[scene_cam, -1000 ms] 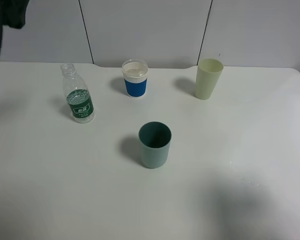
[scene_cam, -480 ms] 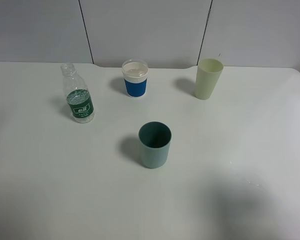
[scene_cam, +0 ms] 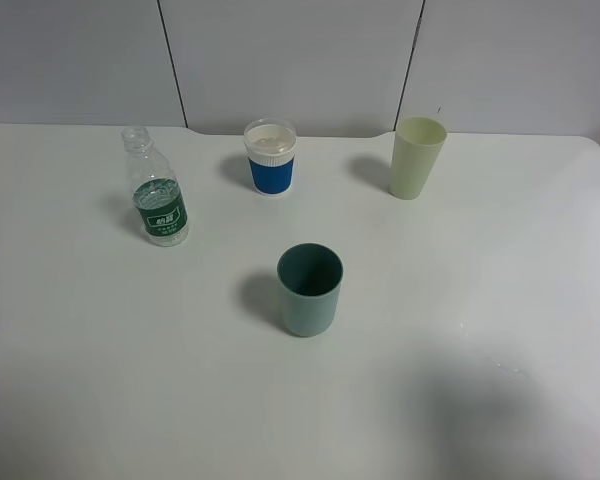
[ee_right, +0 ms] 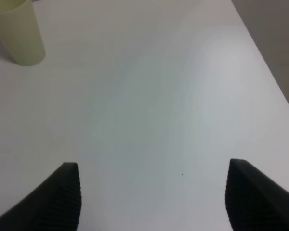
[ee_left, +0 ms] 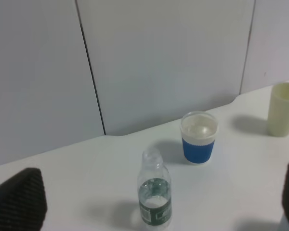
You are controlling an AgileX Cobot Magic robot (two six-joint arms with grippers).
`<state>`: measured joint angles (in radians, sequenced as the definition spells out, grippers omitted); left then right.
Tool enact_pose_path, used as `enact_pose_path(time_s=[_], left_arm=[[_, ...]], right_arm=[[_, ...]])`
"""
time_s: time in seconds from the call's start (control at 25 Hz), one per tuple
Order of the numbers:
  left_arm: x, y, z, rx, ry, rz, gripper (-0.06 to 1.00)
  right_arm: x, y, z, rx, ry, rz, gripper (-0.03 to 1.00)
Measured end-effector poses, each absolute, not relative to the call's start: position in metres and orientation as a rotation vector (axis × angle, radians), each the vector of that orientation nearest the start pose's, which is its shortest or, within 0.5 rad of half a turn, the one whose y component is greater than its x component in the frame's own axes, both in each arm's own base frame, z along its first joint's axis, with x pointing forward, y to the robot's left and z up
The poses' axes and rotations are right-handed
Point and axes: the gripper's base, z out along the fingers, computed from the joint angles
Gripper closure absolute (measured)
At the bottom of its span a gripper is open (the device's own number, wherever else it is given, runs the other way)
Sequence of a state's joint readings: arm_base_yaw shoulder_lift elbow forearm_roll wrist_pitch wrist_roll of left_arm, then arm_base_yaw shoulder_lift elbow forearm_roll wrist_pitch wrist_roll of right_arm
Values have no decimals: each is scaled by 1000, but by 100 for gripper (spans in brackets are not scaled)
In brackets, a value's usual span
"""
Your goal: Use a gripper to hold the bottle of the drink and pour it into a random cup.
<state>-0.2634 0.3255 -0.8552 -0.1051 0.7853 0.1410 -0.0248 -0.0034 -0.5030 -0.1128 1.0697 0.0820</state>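
Note:
The clear bottle (scene_cam: 157, 195) with a dark green label stands uncapped at the left of the white table (scene_cam: 100, 350). The blue-banded cup (scene_cam: 271, 158) stands to its right, near the table's far edge. Neither gripper shows in the exterior high view. In the left wrist view my left gripper (ee_left: 154, 204) is open and empty, its dark fingers (ee_left: 17, 199) spread wide. It is drawn back from the bottle (ee_left: 154, 195), with the blue cup (ee_left: 198, 138) beyond. My right gripper (ee_right: 156, 197) is open and empty over bare table.
A dark teal cup (scene_cam: 309, 290) stands mid-table. A tall pale green cup (scene_cam: 417, 157) stands at the back right and also shows in the right wrist view (ee_right: 19, 31). A grey panel wall (scene_cam: 300, 60) runs behind the table. The table's right edge (ee_right: 274, 91) lies near my right gripper.
A dark part of the left arm was at the top left corner of the exterior view one second ago and has left that view. The bottle and cups have not moved.

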Motion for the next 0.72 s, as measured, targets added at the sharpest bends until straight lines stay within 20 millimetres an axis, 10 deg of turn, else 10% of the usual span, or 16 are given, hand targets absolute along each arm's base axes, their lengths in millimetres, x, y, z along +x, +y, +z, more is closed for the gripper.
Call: enact_pose_path(time_s=[0.72], left_arm=[[-35, -10, 382, 85, 1669, -11, -5]], right_arm=[[-7, -9, 278, 115, 2040, -99, 33]])
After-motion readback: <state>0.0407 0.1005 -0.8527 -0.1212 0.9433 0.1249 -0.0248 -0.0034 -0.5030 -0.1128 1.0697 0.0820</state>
